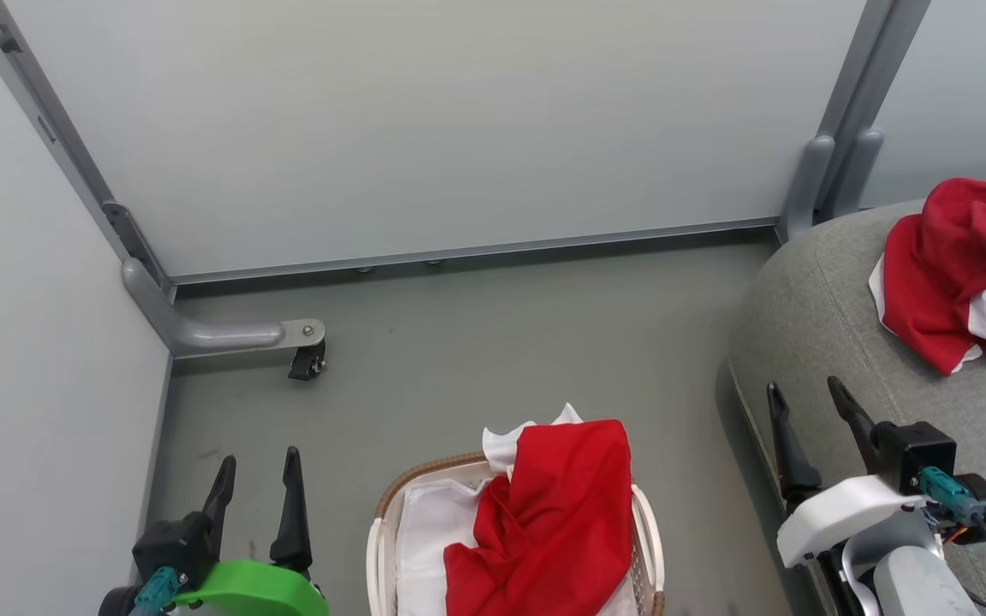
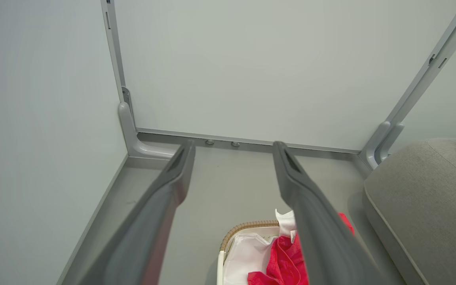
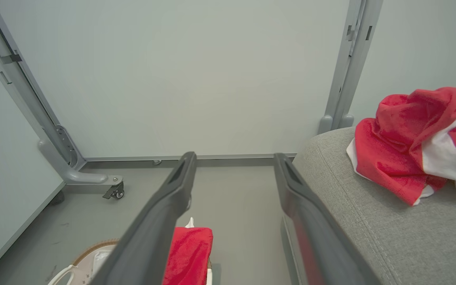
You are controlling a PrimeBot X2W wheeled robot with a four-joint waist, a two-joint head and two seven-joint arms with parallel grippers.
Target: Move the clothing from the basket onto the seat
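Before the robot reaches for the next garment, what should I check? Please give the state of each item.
1. The left gripper is open and empty: ok.
2. The right gripper is open and empty: ok.
3. The red garment lies uncovered on top in the basket: ok.
4. The seat has bare space beside the second garment lying on it: ok.
5. No more clothing is hidden under the red garment: cannot tell.

This looks like a lab test bay staged as a corner of a home. Plain pale partition panels (image 1: 424, 128) are held by grey metal posts (image 1: 854, 111), one on a foot with a caster wheel (image 1: 307, 364). They enclose a bare grey floor (image 1: 476, 342). A grey sofa (image 1: 810, 342) and a laundry basket (image 1: 429, 470) of red clothing (image 1: 553, 522) supply the homely props.
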